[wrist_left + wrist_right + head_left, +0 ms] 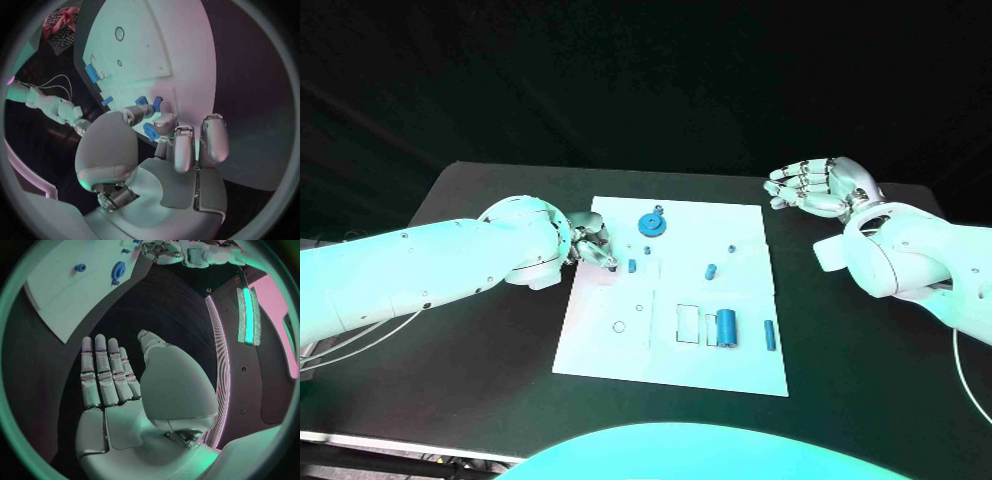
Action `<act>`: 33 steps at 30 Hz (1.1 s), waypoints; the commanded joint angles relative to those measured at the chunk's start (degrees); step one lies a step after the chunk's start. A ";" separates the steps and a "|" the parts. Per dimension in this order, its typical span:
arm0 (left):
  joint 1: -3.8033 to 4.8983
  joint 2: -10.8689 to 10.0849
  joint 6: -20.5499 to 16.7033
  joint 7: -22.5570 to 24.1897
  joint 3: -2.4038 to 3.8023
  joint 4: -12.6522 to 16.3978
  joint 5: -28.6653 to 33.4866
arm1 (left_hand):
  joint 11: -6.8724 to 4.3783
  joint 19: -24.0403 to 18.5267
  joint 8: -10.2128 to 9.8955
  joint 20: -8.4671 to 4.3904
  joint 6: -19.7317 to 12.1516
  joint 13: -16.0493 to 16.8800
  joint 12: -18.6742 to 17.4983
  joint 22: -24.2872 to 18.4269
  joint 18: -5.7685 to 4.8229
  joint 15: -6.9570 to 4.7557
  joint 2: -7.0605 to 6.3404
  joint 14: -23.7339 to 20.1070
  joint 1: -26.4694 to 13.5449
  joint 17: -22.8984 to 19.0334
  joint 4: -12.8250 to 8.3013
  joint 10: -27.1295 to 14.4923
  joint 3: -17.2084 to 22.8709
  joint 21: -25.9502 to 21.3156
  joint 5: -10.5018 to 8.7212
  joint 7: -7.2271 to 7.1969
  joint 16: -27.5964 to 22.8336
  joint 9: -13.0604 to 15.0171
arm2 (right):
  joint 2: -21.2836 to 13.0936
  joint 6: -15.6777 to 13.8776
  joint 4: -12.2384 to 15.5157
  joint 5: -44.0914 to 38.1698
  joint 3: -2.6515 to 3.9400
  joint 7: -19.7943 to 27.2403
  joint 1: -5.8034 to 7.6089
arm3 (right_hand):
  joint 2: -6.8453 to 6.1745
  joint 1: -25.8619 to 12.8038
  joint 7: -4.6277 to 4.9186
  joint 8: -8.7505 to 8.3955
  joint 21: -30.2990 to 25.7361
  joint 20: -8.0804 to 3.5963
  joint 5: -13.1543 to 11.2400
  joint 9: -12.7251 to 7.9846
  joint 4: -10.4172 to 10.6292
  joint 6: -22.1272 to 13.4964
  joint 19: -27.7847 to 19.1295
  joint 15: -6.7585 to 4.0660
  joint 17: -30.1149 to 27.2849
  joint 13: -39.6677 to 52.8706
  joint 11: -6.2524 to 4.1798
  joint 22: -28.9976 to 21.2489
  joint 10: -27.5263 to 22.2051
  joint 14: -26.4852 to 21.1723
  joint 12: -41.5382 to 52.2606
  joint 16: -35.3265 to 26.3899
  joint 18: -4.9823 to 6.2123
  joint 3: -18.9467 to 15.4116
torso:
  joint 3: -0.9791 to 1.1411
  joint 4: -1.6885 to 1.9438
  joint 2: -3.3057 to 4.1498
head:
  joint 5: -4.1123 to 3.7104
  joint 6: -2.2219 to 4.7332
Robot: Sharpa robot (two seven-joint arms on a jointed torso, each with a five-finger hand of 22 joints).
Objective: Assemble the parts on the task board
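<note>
Matte black tabletop (pixel 473 200) fills the middle of the head view. On it, centre frame, the flat white rectangular task board (pixel 733 360), smooth, with thin outlined slots and small circles printed or cut near its lower half.

Left robot hand (pixel 593 243), silver and jointed on a glossy white arm, sits over the board's left edge, fingers curled down; left wrist view shows a small blue part (pixel 150 131) pinched between thumb and fingertips. Right robot hand (pixel 816 185), same build, upper right of the frame, off the board over bare tabletop, fingers side by side and partly curled, holding nothing.

Parts, big to small: round blue gear-like disc (pixel 653 223) near the board's top; blue cylinder (pixel 727 326) just right of the lower slots; slim blue peg (pixel 770 336) just right of it; short blue peg (pixel 711 270) mid-board; tiny blue stub (pixel 632 266) beside the left fingers.
</note>
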 commanded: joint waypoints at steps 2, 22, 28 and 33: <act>-0.32 0.47 -0.23 0.06 -0.11 -0.64 1.35 | -0.15 0.17 -0.48 -0.14 0.20 -0.64 -0.69 -0.44 -0.20 -0.44 0.38 5.42 -0.72 13.15 0.24 -0.68 -1.50 -0.42 -0.37 -0.33 -0.19 -0.14 | -0.09 0.21 0.14 -0.07 0.01 0.65 -0.03 | 0.42 -0.15 1.50 -0.13 -0.05 -0.02 0.18 -0.08 -0.01 0.41 -0.29 -0.06 -0.13 -0.07 0.06 -0.15 0.27 0.27 -0.37 -0.42 0.76 -0.01 | -0.01 0.02 0.02 | -0.19 -0.07; -0.33 1.05 0.47 -0.51 -0.12 -1.82 1.69 | -0.07 0.18 -0.99 -0.18 0.72 -0.44 -0.74 -0.49 -0.21 -0.39 0.33 5.45 -1.23 13.26 3.95 -0.87 -7.93 -0.64 -0.52 -0.29 -0.15 -0.41 | -0.22 0.12 0.13 -0.07 0.01 0.70 -0.03 | 0.41 -0.19 1.54 -0.17 -0.09 0.00 0.18 -0.12 -0.02 0.34 -0.36 -0.01 -0.23 -0.08 0.11 -0.27 0.17 0.15 -0.43 -0.53 0.74 -0.03 | -0.07 0.11 0.00 | -0.37 -0.12; -0.33 0.77 0.34 -0.63 -0.11 -1.77 1.55 | -0.04 0.18 -1.24 -0.17 0.99 -0.38 -0.78 -0.52 -0.20 -0.37 -0.06 5.45 -1.28 13.28 6.10 -0.92 -11.41 -0.74 -0.52 -0.25 -0.14 -0.55 | -0.21 0.11 0.10 -0.07 0.01 0.72 -0.03 | 0.42 -0.23 1.57 -0.18 -0.10 0.03 0.18 -0.14 -0.02 0.31 -0.40 0.02 -0.31 -0.08 0.13 -0.36 0.13 0.09 -0.46 -0.59 0.73 -0.03 | -0.10 0.09 0.00 | -0.28 0.06; -0.34 0.23 0.01 -0.35 -0.07 -1.57 1.35 | -0.01 0.19 -1.38 -0.18 1.11 -0.36 -0.82 -0.51 -0.20 -0.35 0.04 5.46 -1.27 13.31 7.38 -0.94 -13.23 -0.78 -0.49 -0.22 -0.13 -0.61 | -0.22 0.09 0.08 -0.07 0.01 0.74 -0.06 | 0.42 -0.23 1.57 -0.18 -0.10 0.03 0.18 -0.14 -0.02 0.31 -0.40 0.02 -0.31 -0.08 0.13 -0.36 0.13 0.09 -0.46 -0.59 0.73 -0.03 | -0.10 0.02 0.04 | -0.28 0.20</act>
